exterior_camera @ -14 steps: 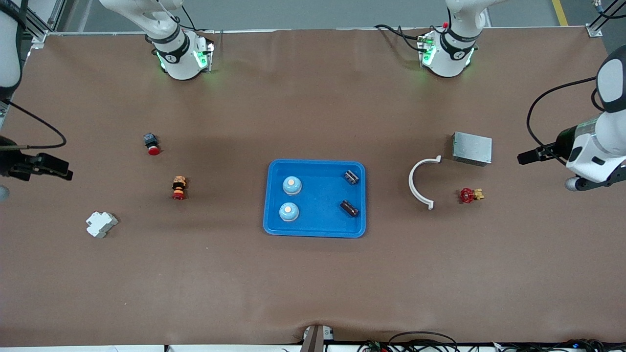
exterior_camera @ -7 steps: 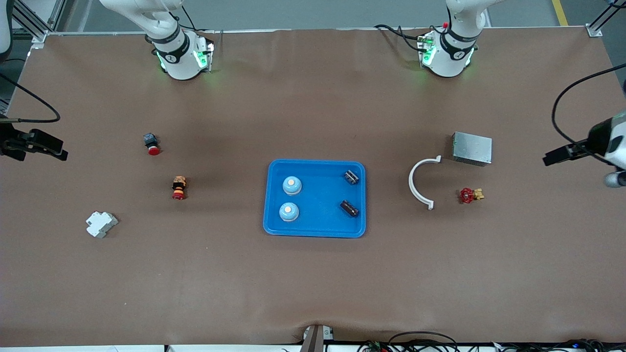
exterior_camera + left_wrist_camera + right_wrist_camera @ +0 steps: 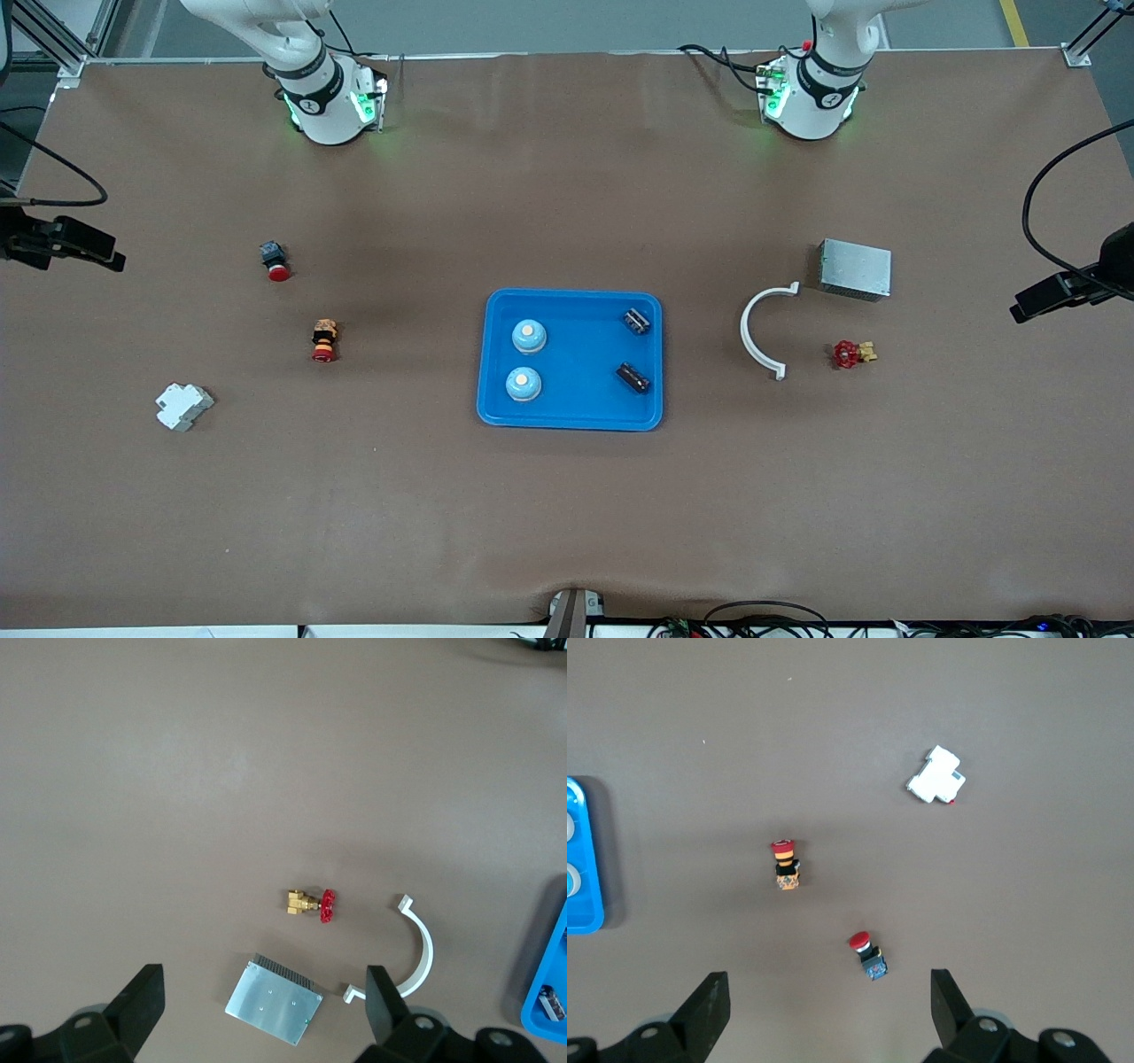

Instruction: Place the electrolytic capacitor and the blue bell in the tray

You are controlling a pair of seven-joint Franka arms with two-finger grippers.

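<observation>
In the middle of the worktop sits my glossy blue plastic tray (image 3: pixel 572 416), shallow with rounded corners. Inside: two domed pale-blue bells (image 3: pixel 529 336) and two stubby dark capacitors (image 3: pixel 635 321). My left pincer (image 3: pixel 264 1014) hangs wide apart well to the side of a ribbed grey metal box (image 3: pixel 273 1010); my right pincer (image 3: pixel 829 1010) gapes too, gripping nothing.

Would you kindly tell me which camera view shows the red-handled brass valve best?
The left wrist view: the valve sits mid-frame, brass body and red handwheel distinct. The front view shows it smaller, beside the white half-ring. The right wrist view misses it.
</observation>
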